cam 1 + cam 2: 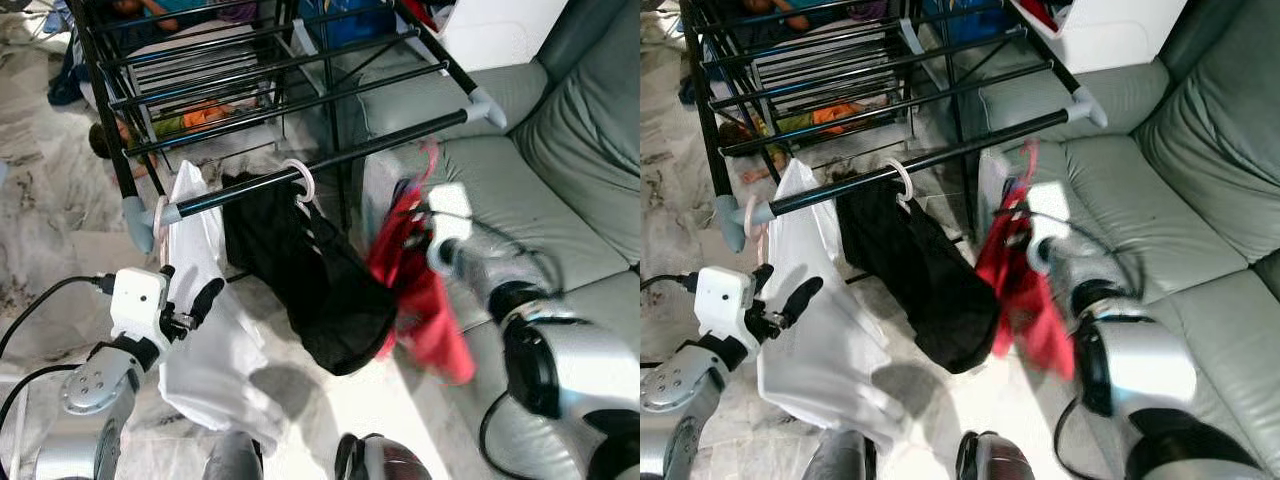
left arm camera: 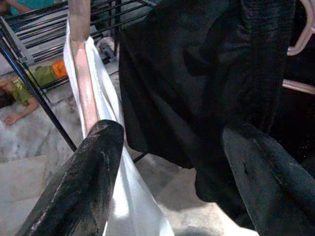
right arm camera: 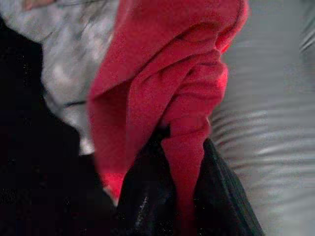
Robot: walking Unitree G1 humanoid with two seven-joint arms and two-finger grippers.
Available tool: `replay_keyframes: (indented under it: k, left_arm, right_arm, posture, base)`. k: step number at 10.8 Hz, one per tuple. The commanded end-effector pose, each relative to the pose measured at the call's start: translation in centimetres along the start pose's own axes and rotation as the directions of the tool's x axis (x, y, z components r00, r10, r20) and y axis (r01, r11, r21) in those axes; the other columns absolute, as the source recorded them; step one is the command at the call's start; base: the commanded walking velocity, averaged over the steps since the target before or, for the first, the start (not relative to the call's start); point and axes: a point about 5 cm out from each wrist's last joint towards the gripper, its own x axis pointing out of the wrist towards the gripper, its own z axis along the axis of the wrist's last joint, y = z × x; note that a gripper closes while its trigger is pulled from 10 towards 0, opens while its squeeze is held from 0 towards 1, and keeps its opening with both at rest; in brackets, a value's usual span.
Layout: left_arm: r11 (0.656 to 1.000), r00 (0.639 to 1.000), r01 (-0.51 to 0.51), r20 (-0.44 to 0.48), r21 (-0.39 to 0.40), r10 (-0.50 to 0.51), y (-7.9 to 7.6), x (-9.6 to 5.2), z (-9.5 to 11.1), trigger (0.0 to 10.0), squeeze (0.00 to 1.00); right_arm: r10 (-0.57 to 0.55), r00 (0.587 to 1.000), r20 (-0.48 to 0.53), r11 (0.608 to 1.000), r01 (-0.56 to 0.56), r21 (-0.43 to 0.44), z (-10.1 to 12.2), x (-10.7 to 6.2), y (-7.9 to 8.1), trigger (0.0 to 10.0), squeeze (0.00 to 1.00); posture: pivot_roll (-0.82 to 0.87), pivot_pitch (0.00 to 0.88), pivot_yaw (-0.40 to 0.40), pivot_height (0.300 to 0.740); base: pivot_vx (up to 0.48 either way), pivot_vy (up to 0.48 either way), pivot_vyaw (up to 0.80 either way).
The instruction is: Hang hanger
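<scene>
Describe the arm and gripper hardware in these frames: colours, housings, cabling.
Both arms are silver metal with black joint sections. The left gripper has two long black fingers on a white boxy housing, with black cables running to the wrist. The right gripper sits behind a white housing, blurred, with a black cable below the forearm.

A black metal drying rack (image 1: 300,75) with grey plastic corner joints is standing across the upper half of the frame on the pale marbled floor (image 1: 60,260). From its front bar (image 1: 330,160), running from the middle left up to the upper right, a white garment (image 1: 205,330) is hanging at the left end and a black garment on a white plastic hanger (image 1: 297,182) is hanging at the centre. A grey leather sofa (image 1: 560,170) is sitting on the floor at the right.
</scene>
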Motion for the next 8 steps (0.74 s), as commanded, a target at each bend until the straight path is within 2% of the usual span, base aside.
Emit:
replay_keyframes:
  k: [1, 2, 3, 5, 6, 7, 8]
  left_arm:
    - [0.999, 0.999, -0.043, -0.022, -0.009, 0.043, 0.7, -0.3, -0.4, 10.0, 0.0]
    - [0.999, 0.999, -0.036, -0.014, -0.016, 0.036, 0.3, 0.0, -0.4, 10.0, 0.0]
    - [0.999, 0.999, -0.032, -0.01, -0.026, 0.031, -0.1, 0.3, -0.4, 10.0, 0.0]
    - [0.999, 1.0, -0.02, -0.004, -0.049, 0.02, -0.6, 1.0, -0.6, 10.0, 0.0]
    - [0.998, 1.0, -0.015, 0.002, -0.057, 0.015, -0.8, 1.4, -0.6, 10.0, 0.0]
    - [0.998, 1.0, -0.003, 0.01, -0.062, 0.004, -1.2, 1.8, -0.5, 10.0, 0.0]
    - [0.998, 1.0, 0.0, 0.016, -0.067, 0.001, -1.5, 2.1, -0.5, 10.0, 0.0]
  right_arm:
    - [-0.02, 0.996, 0.087, 0.998, 0.024, -0.05, 2.3, -0.2, -0.4, 10.0, 0.0]
    - [-0.026, 0.994, 0.108, 0.997, 0.033, -0.068, 1.7, -0.3, -0.6, 10.0, 0.0]
    - [-0.026, 0.994, 0.105, 0.999, 0.031, -0.043, 0.1, -0.4, -0.7, 10.0, 0.0]
    - [-0.019, 0.993, 0.12, 0.997, 0.027, -0.066, -2.7, -0.8, -0.4, 10.0, 0.0]
    - [-0.025, 0.989, 0.142, 0.998, 0.034, -0.058, -3.3, -1.0, -0.4, 10.0, 0.0]
    - [-0.033, 0.982, 0.186, 0.991, 0.057, -0.121, -3.1, -1.3, -0.5, 10.0, 0.0]
    - [-0.042, 0.968, 0.249, 0.984, 0.082, -0.156, -1.3, -1.6, -0.9, 10.0, 0.0]
  posture:
    - [0.2, 0.154, -0.037, 0.74]
    - [0.19, 0.143, -0.036, 0.74]
    - [0.17, 0.132, -0.034, 0.74]
    - [0.12, 0.109, -0.02, 0.74]
    - [0.12, 0.106, -0.018, 0.74]
    - [0.1, 0.093, -0.017, 0.74]
    - [0.1, 0.093, -0.021, 0.74]
  base:
    - [0.0, 0.0, 0.0]
    - [0.0, 0.0, 0.0]
    - [0.0, 0.0, 0.0]
    - [0.0, 0.0, 0.0]
    - [0.0, 0.0, 0.0]
    - [0.0, 0.0, 0.0]
    - [0.0, 0.0, 0.0]
